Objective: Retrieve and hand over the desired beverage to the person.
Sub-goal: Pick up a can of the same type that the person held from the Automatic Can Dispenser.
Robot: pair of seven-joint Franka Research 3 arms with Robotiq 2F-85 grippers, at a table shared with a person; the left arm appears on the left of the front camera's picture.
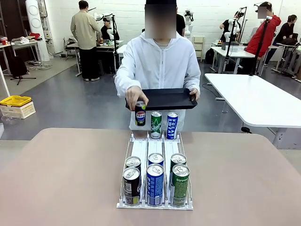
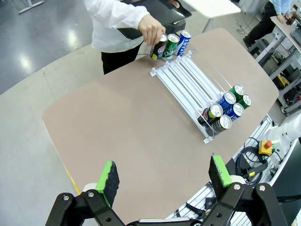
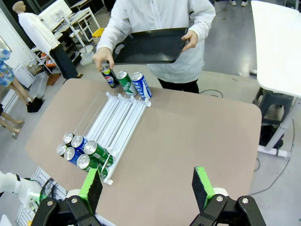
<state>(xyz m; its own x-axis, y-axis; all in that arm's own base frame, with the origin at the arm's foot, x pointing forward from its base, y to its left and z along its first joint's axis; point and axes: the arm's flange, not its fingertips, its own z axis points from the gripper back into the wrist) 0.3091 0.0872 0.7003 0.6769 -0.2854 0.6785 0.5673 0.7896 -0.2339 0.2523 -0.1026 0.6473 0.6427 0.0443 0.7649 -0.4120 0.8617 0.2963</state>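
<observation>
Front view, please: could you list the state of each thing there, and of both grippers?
left gripper: open, empty.
right gripper: open, empty.
dark can: at the rack's far end, person's hand gripping its top.
black tray: held by the person, empty.
can rack: six cans upright at the near end, three at the far end.

Left hand and right hand both aloft, angled downward, green-padded jaws wide apart.
</observation>
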